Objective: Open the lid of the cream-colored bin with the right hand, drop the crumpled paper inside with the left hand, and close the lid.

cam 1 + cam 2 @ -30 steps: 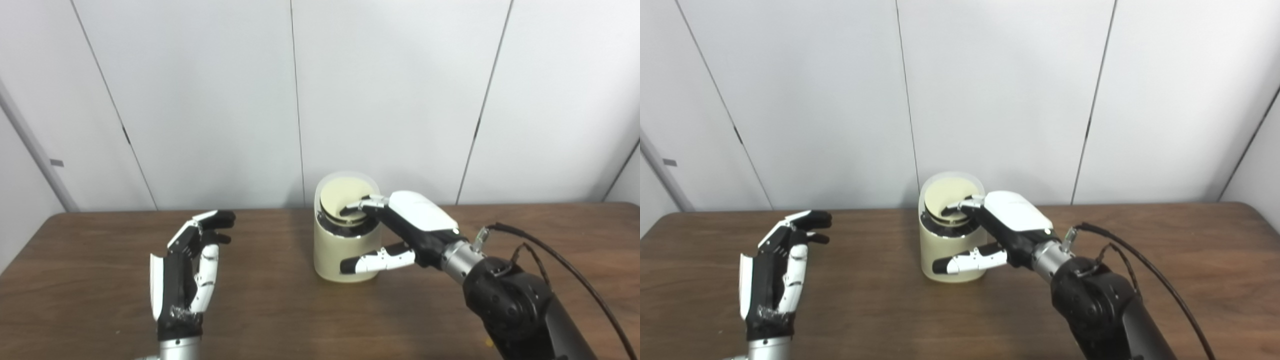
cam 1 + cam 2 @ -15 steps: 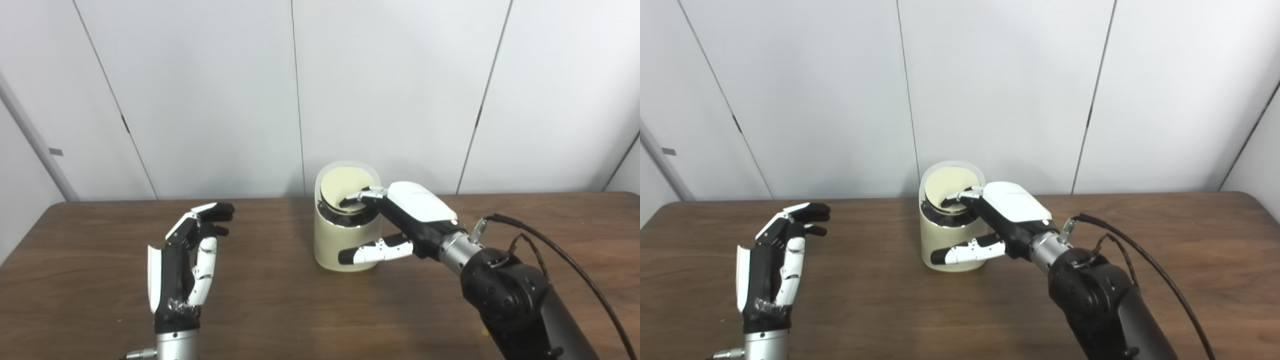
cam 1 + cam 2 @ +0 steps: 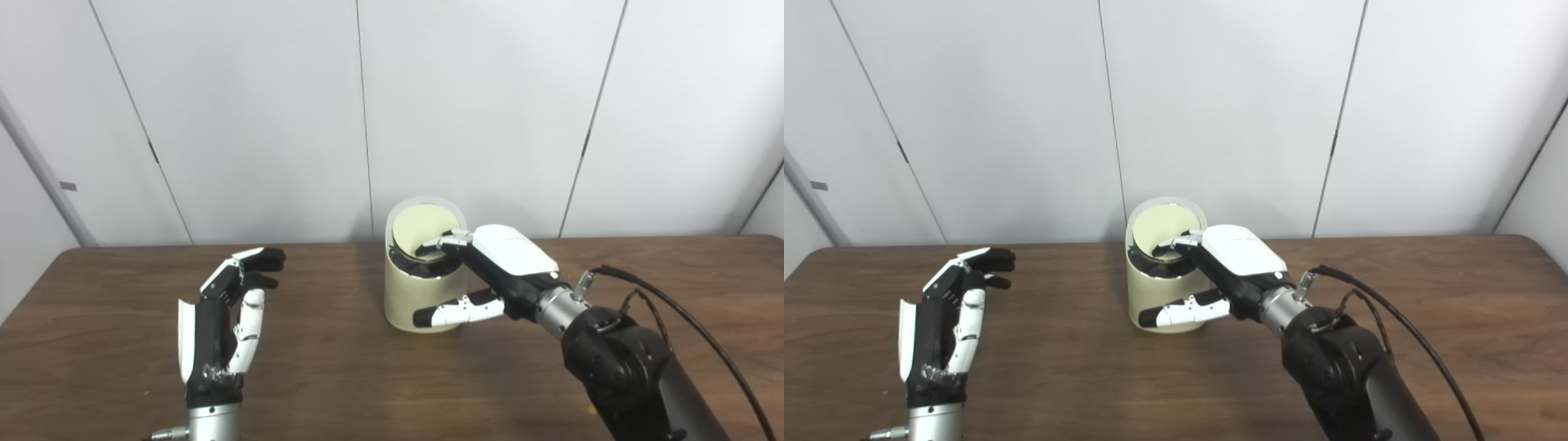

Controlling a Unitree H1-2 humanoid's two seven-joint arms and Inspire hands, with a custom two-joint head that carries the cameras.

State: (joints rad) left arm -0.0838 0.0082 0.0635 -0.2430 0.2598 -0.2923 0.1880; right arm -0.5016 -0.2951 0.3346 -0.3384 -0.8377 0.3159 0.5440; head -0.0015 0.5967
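The cream-colored bin (image 3: 404, 300) stands at the back middle of the brown table (image 3: 343, 380). Its round lid (image 3: 416, 228) is tipped up, with the dark opening showing below it. My right hand (image 3: 508, 260) reaches in from the right; its fingertips (image 3: 442, 242) rest on the lid's lower edge and its thumb (image 3: 456, 311) lies across the bin's front wall. My left hand (image 3: 223, 321) is held upright to the left of the bin, apart from it, open and with nothing in it. No crumpled paper is in view.
A black cable (image 3: 680, 312) loops off my right forearm over the table's right side. White wall panels (image 3: 245, 122) stand right behind the table's back edge, close behind the bin.
The whole picture shifted a second ago, so the camera moved. Since then my right hand has sunk slightly at the lid. The left hand has barely moved.
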